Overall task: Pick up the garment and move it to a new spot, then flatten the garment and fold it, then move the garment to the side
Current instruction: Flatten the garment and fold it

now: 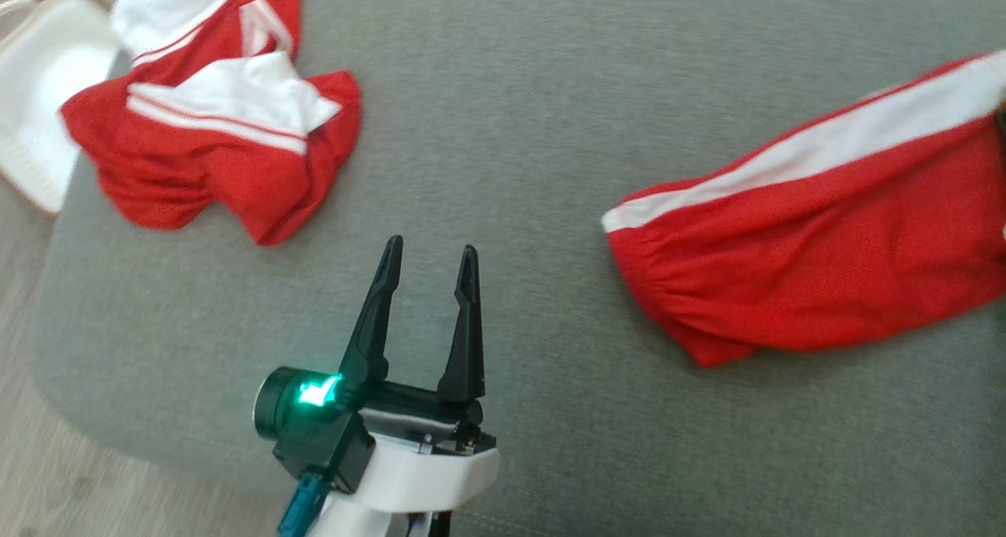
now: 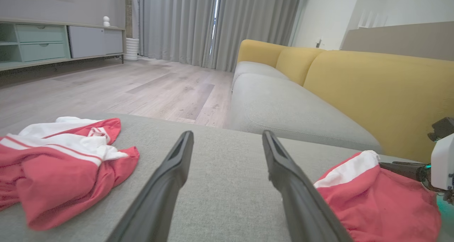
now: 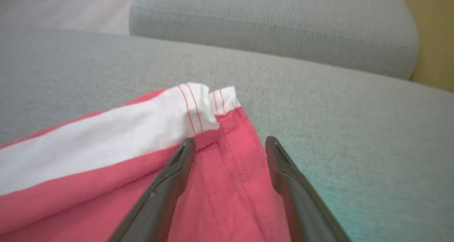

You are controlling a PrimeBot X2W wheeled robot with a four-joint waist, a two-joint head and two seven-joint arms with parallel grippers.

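A big grey soft cushion (image 1: 550,89) lies under everything. In the head view, the long red garment with a white stripe (image 1: 825,238) lies flat on the cushion at 3 o'clock and runs off the edge of the picture. A second red and white garment, all crumpled (image 1: 212,144), sits at 10 o'clock, well apart from the first. It partly hangs over the cushion's corner, just beside a white plastic basket (image 1: 39,89) on the floor.

The left gripper (image 1: 431,248) is at 6 o'clock. Its two dark fingers stand apart with nothing between them, and they point to 12 o'clock over bare cushion between the two garments.

In the right wrist view, the right gripper (image 3: 227,142) has its fingers spread wide too. They are low over the end of the long garment, where red cloth meets the white stripe. The cloth shows between them, but they do not squeeze it.

A yellow sofa (image 2: 372,79) stands behind the cushion in the left wrist view.
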